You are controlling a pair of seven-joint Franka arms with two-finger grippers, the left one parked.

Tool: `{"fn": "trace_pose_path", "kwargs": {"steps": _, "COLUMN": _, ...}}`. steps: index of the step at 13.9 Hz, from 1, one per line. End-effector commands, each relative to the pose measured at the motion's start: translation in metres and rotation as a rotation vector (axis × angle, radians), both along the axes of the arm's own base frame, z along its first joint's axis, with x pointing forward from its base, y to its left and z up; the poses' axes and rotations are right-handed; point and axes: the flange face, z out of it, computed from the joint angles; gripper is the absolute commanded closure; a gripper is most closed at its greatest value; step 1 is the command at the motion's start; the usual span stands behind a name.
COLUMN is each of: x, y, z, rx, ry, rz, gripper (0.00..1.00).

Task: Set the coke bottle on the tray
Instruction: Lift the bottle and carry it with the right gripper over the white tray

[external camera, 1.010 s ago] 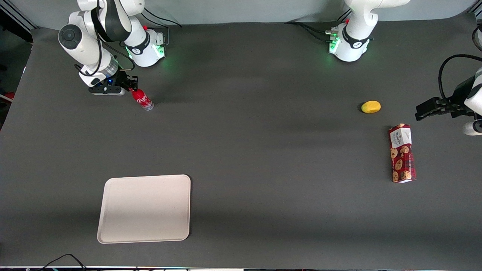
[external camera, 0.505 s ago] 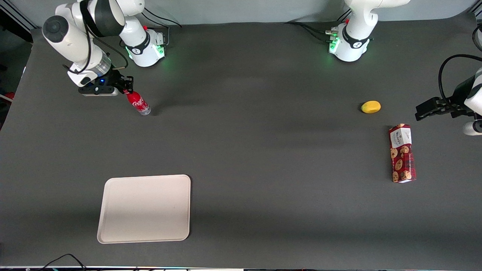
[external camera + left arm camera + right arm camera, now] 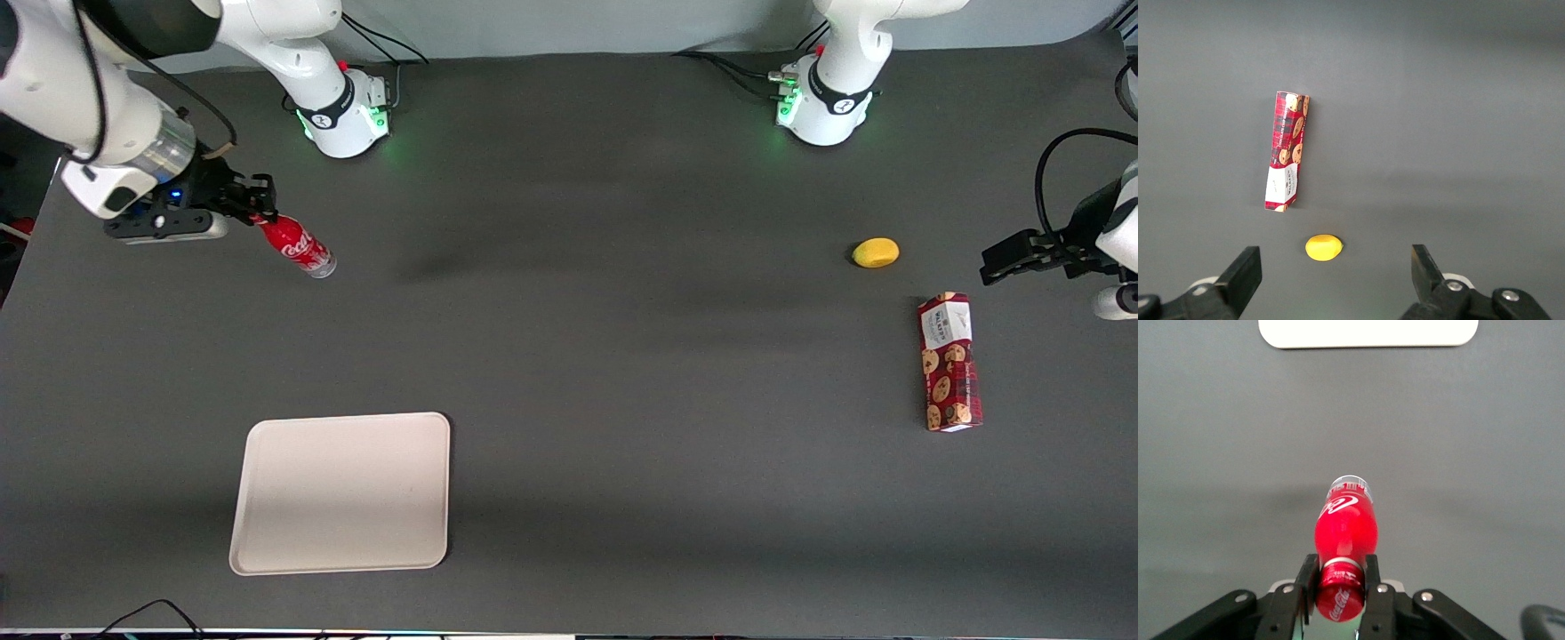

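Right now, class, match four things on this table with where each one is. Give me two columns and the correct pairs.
1. coke bottle
2. tray
3. lemon
4. cookie box

A. lying flat, nearer the front camera than the lemon
B. held by its cap in the gripper
C. nearest the front camera, nothing on it
D. small yellow thing beside the box's white end

Pairs: 1-B, 2-C, 3-D, 4-A

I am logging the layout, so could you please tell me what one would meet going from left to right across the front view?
Hand shut on the bottle near its cap → tray → lemon → cookie box.
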Motion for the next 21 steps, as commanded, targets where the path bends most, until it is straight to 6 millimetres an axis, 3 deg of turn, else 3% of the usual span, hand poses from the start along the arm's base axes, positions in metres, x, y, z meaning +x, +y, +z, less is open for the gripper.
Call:
{"fn": "trace_pose_path", "kwargs": {"steps": 1, "x": 0.057, "y": -0.004, "z": 0.034, "rx": -0.018, "ry": 0.002, "rz": 0.079, "gripper": 1.0}}
{"fn": "trace_pose_path", "kwargs": {"steps": 4, "x": 0.1, "y": -0.016, "z": 0.049, "rx": -0.052, "ry": -0.059, "rz": 0.213, "gripper": 1.0}}
{"fn": "trace_pose_path", "kwargs": {"steps": 6, "x": 0.132, "y": -0.027, "z": 0.039, "rx": -0.073, "ry": -0.066, "rz": 0.296, "gripper": 1.0}}
{"fn": "trace_pose_path", "kwargs": {"steps": 7, "x": 0.149, "y": -0.042, "z": 0.028, "rx": -0.072, "ry": -0.06, "rz": 0.327, "gripper": 1.0}}
{"fn": "trace_pose_path", "kwargs": {"steps": 9, "x": 0.184, "y": -0.071, "z": -0.003, "rx": -0.07, "ry": -0.043, "rz": 0.402, "gripper": 1.0}}
{"fn": "trace_pose_path", "kwargs": {"steps": 14, "x": 0.248, "y": -0.094, "z": -0.111, "rx": -0.093, "ry": -0.075, "rz": 0.512, "gripper": 1.0}}
{"fn": "trace_pose_path", "kwargs": {"steps": 19, "x": 0.274, "y": -0.107, "z": -0.191, "rx": -0.097, "ry": -0.106, "rz": 0.545, "gripper": 1.0}}
{"fn": "trace_pose_path", "kwargs": {"steps": 21, "x": 0.277, "y": -0.108, "z": -0.201, "rx": -0.072, "ry": -0.124, "rz": 0.531, "gripper": 1.0}}
